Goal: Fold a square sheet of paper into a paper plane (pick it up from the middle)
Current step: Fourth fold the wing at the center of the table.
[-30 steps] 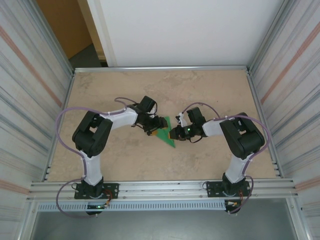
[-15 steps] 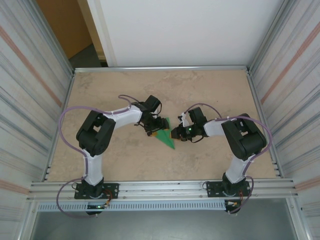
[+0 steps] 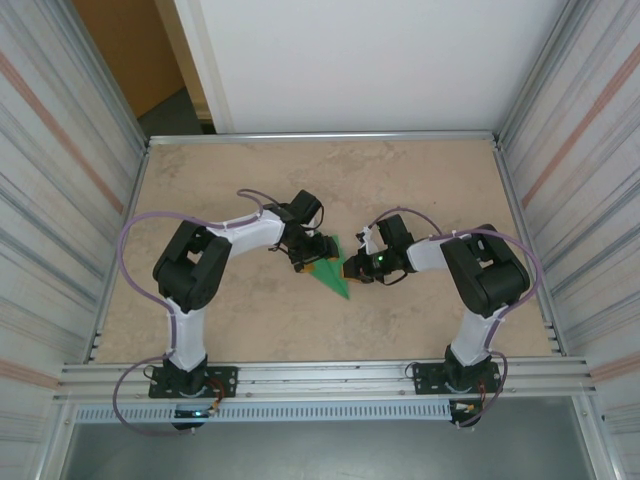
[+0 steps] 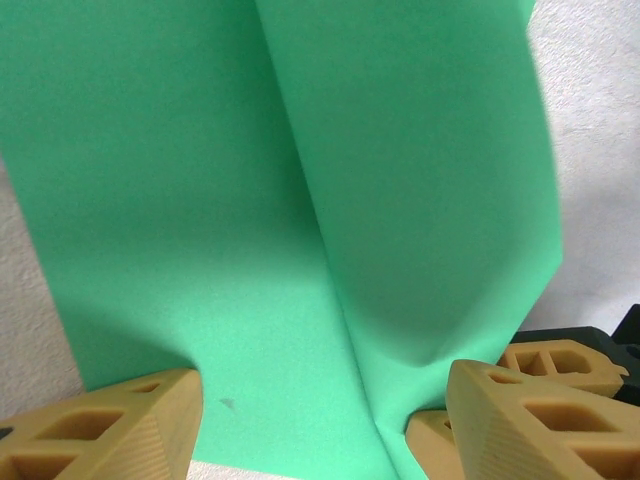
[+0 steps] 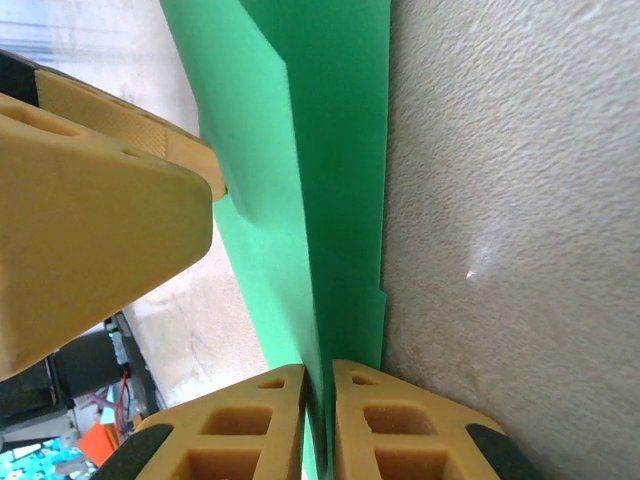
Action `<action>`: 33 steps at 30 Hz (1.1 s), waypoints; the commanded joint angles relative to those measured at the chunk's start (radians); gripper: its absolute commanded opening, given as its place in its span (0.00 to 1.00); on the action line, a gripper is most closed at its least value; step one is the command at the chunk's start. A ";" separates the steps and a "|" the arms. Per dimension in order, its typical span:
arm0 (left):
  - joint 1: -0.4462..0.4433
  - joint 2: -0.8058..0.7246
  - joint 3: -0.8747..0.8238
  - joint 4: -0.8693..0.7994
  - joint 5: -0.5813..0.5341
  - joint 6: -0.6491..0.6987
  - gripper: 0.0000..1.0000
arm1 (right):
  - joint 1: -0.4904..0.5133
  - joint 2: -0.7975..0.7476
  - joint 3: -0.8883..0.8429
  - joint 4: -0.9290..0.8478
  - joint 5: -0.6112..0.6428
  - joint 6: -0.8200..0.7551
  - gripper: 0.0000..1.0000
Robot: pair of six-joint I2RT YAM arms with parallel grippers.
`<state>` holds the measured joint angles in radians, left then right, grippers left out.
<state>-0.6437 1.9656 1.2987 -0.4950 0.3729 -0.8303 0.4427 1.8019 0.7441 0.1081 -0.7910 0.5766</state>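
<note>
The square sheet of paper is bright green and folded into a narrow pointed shape on the table's middle, tip toward the near side. One flap stands up along a centre crease. My right gripper comes in from the right and is shut on that raised fold, the green edge pinched between its tan fingers. My left gripper hovers over the paper's left side, open, its fingertips straddling the sheet without pinching it. The right gripper's fingers show beside my left one.
The beige table is walled by corrugated metal panels at left and right, with a white board behind. An aluminium rail carries both arm bases at the near edge. The grippers stand almost touching over the paper.
The right gripper's fingers have closed further onto the raised fold. The left arm shifted slightly right toward the paper and opened a little, then held still.
</note>
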 commanded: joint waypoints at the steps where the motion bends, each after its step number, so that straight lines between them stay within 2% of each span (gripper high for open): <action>1: -0.005 0.020 -0.011 -0.055 -0.025 0.026 0.66 | 0.001 0.044 0.014 -0.050 0.001 0.016 0.13; 6: 0.001 -0.017 -0.003 -0.022 -0.001 0.042 0.65 | 0.000 0.056 0.020 -0.073 0.017 0.010 0.13; 13: 0.029 -0.145 -0.015 0.078 0.031 0.047 0.64 | 0.001 0.074 0.040 -0.119 0.033 -0.010 0.13; 16: 0.048 -0.173 -0.075 0.179 0.076 0.020 0.60 | 0.001 0.078 0.048 -0.134 0.038 -0.018 0.13; 19: 0.059 -0.162 -0.120 0.275 0.148 -0.011 0.50 | 0.001 0.080 0.054 -0.144 0.039 -0.023 0.14; 25: 0.057 -0.101 -0.122 0.363 0.240 -0.038 0.34 | 0.000 0.083 0.058 -0.151 0.043 -0.023 0.14; 33: 0.056 -0.036 -0.095 0.356 0.265 -0.029 0.28 | -0.004 0.082 0.057 -0.157 0.047 -0.024 0.14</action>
<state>-0.5842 1.9114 1.1828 -0.1516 0.6010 -0.8612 0.4362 1.8332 0.8028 0.0132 -0.8089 0.5682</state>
